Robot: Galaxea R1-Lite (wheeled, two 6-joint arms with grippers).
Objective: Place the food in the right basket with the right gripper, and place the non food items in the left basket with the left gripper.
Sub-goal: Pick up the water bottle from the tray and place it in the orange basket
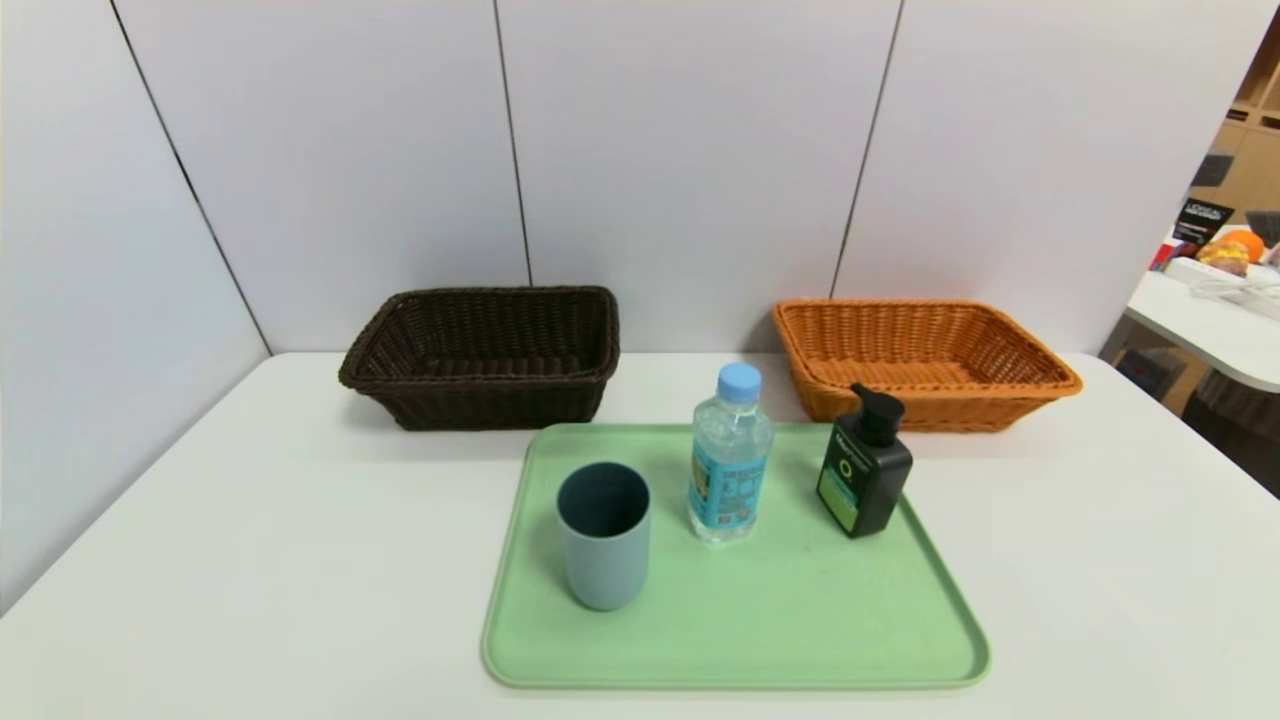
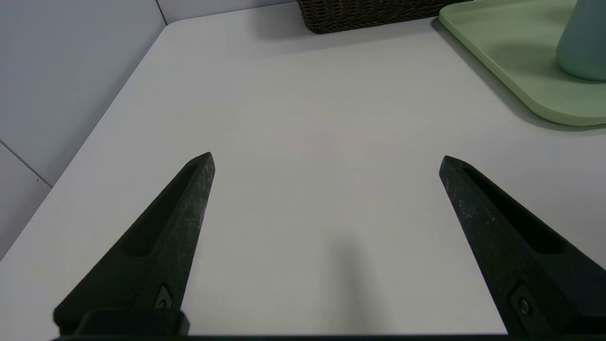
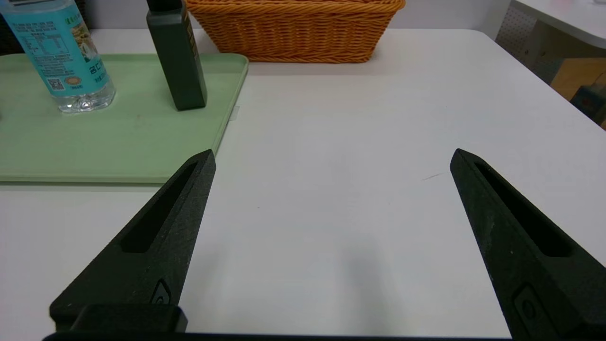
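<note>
Nothing sorted yet: both claws, left claw (image 2: 326, 158) and right claw (image 3: 331, 156), hover spread over the tabletop (image 1: 250, 520); next, the right reaches the water bottle (image 1: 729, 455).

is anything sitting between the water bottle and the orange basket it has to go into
Partly. The black pump bottle stands on the green tray beside the clear blue-capped water bottle, just in front of the orange woven basket's near wall. The basket looks empty. Lifting the bottle over it should probably clear.

You get little legible text: water bottle (image 3: 61, 61) label, ahead of right end effector (image 3: 331, 158), shows QR code, print too small; pump bottle (image 1: 864, 478) label bears "O".
</note>
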